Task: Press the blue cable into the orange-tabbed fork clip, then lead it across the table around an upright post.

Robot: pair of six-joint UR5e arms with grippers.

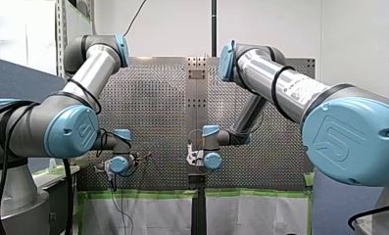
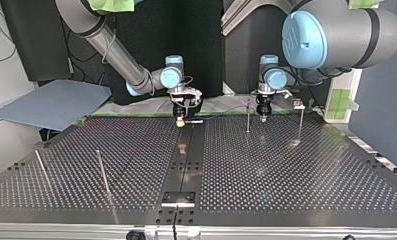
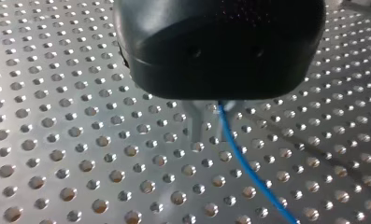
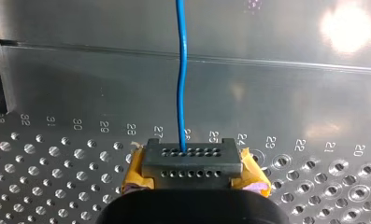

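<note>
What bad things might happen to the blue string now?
The blue cable is thin and runs between my left gripper and my right gripper. If they pull apart, it may slip from the fingers. My left gripper also hangs close beside an upright post and might knock it.

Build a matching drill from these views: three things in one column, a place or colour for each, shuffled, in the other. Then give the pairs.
1. blue cable
2. my right gripper
3. my left gripper

A. black, next to an upright post at the top view's right
B. yellow pads
C. runs straight ahead of the gripper in the right wrist view

Pairs: 1-C, 2-B, 3-A
</note>
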